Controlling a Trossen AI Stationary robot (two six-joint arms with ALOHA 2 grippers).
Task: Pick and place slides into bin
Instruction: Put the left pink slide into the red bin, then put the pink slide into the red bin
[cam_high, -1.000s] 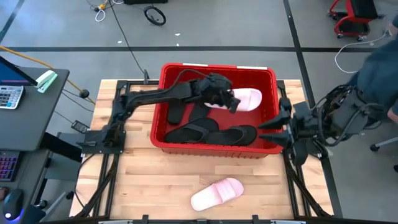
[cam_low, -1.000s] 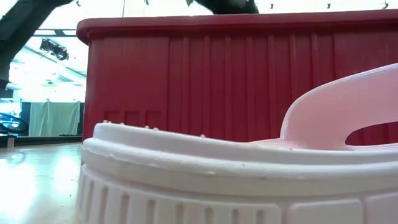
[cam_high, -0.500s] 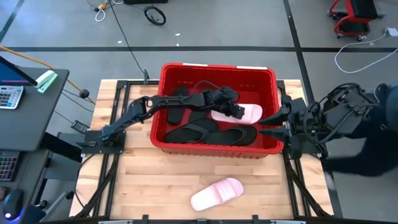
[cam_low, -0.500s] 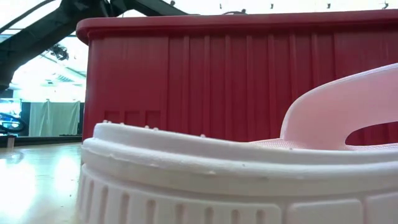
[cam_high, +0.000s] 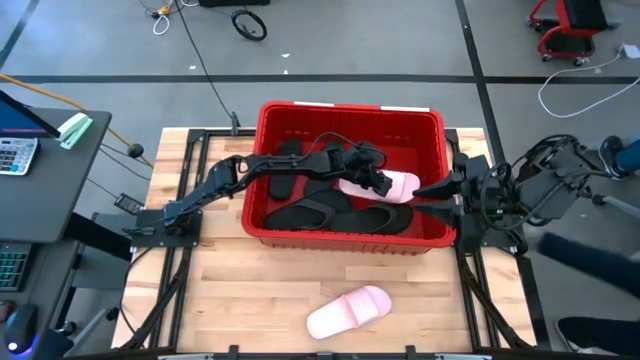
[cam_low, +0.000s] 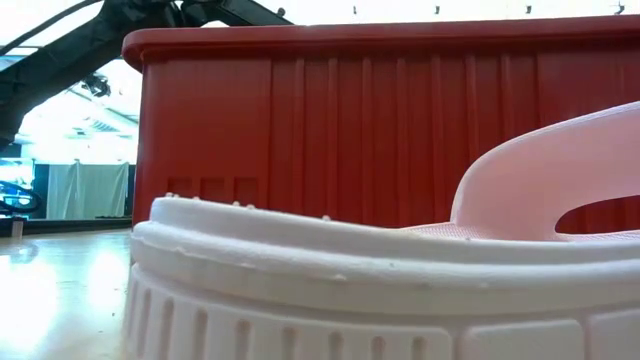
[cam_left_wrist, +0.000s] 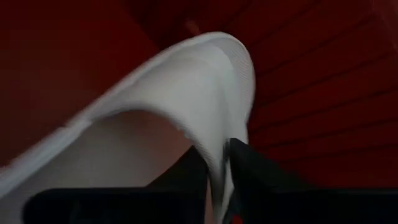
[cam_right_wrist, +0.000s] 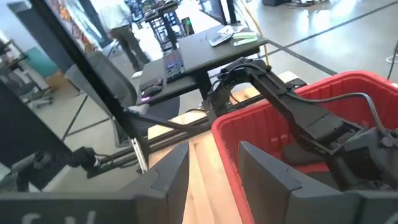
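Inside bin, pink slide crosswise

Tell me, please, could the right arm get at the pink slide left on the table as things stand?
Probably yes. The pink slide lies alone on bare table in front of the bin; the right gripper waits open at the bin's right wall.

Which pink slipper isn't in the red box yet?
The pale pink wide-strap sandal lying on the bare wooden table, in front of the red plastic crate. The other pink sandal is already inside, among the black ones.
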